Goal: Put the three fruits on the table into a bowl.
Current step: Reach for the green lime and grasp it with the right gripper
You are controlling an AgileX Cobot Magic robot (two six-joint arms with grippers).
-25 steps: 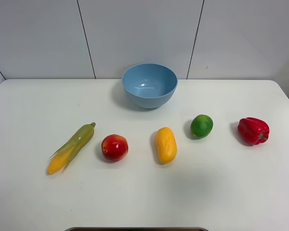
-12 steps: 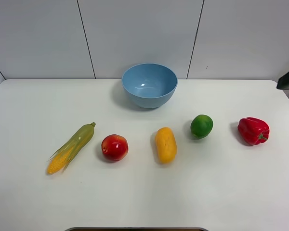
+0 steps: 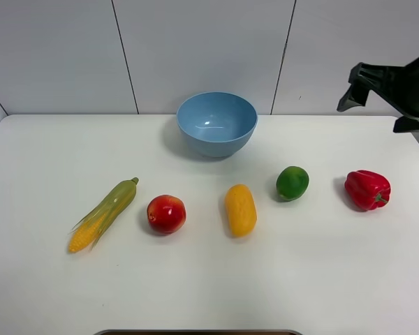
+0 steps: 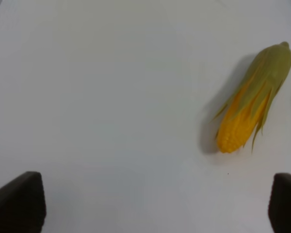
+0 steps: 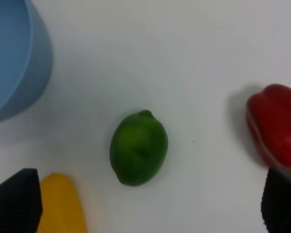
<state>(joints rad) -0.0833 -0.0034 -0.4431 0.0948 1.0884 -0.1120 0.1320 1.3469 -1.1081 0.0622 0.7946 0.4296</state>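
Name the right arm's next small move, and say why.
Probably lower the open right gripper onto the lime, which sits centred between its fingers in the wrist view. No fruit is in the bowl yet, and the lime looks like the fruit nearest that arm.

A blue bowl [image 3: 216, 142] was seen toward the back of the white counter [image 3: 209, 293]; corn cob [image 3: 103, 214], apple [image 3: 166, 213], mango [image 3: 240, 210], lime [image 3: 292, 183] and bell pepper [image 3: 366, 189] were ranged in front.
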